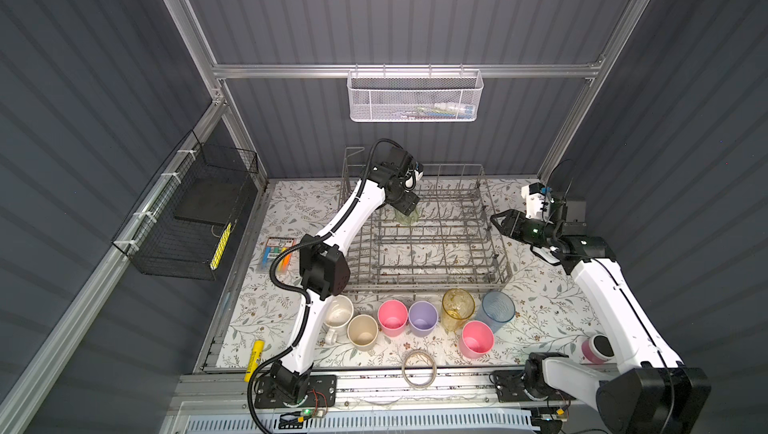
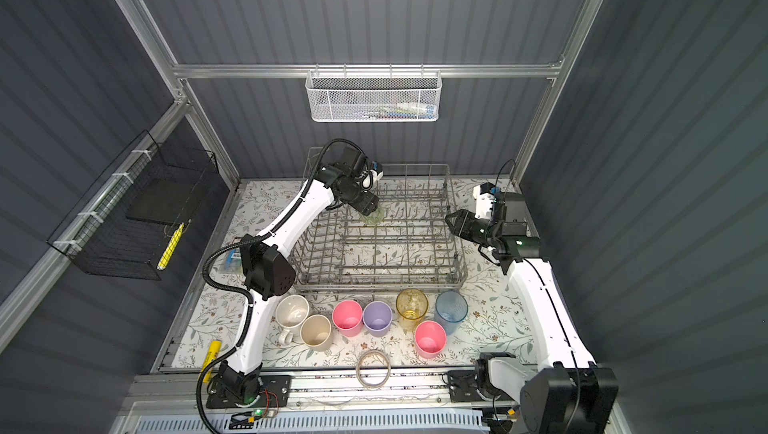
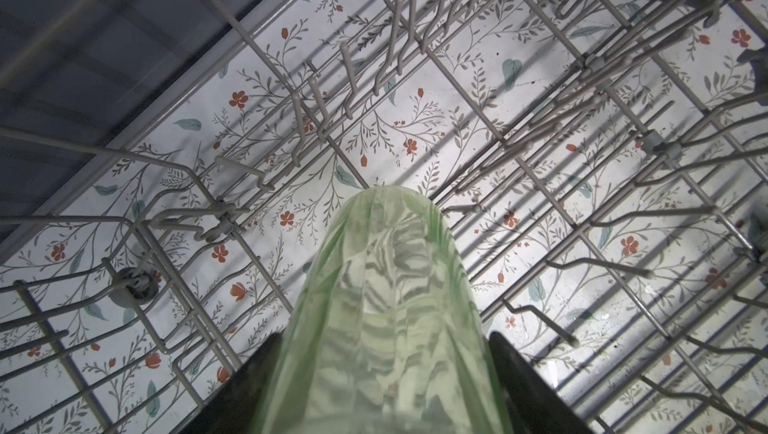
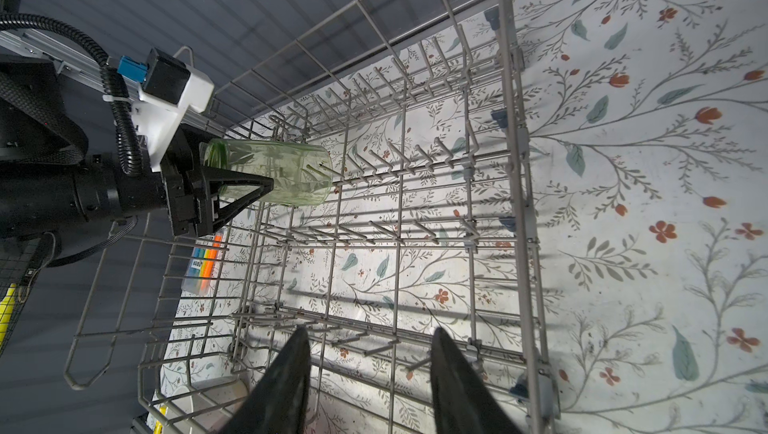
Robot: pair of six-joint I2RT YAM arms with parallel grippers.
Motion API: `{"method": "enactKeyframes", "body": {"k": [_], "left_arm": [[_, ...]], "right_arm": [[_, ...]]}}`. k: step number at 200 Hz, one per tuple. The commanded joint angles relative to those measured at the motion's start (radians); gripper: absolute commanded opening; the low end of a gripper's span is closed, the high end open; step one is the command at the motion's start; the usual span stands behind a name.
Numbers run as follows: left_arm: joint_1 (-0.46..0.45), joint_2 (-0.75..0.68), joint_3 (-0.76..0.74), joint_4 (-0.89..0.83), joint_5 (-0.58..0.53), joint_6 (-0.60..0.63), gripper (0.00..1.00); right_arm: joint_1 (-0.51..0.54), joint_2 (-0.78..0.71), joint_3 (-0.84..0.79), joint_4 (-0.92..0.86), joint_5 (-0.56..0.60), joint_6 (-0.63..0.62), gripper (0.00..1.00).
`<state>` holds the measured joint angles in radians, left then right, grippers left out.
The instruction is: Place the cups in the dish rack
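Dark grey ribbed walls all round, aluminium rails framing them. White mesh basket hanging at the back, black wire basket on the left wall, floral tabletop brightly lit.

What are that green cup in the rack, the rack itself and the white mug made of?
The green tumbler: probably tinted plastic, possibly glass; wires show through it. The dish rack: thin bent metal wire, matte grey coat. The white mug: looks ceramic, opaque with a glossy glaze.
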<state>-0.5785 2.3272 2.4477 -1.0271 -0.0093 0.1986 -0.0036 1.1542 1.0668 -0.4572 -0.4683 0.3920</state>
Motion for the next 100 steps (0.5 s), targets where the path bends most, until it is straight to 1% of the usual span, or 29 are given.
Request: {"method": "enactKeyframes", "body": {"k": [1,39,74,100], "left_arm": [[-0.011,0.004,-0.014,0.042,-0.001,-0.008,0.79],[-0.011,-0.011,-0.018,0.061,0.041,-0.028,0.83],[-0.011,-0.040,-0.032,0.078,0.037,-0.030,0.84],[-0.011,-0.084,-0.068,0.104,0.016,-0.029,0.85]], "right_arm": [[-0.003,0.008,-0.011,0.013,-0.010,-0.007,0.48],[-0.003,0.014,-0.010,0.017,-0.013,-0.007,0.48],[-0.004,0.013,-0.012,0.013,-0.013,-0.008,0.48],[-0.003,0.006,-0.014,0.013,-0.015,-0.010,0.48]]}}
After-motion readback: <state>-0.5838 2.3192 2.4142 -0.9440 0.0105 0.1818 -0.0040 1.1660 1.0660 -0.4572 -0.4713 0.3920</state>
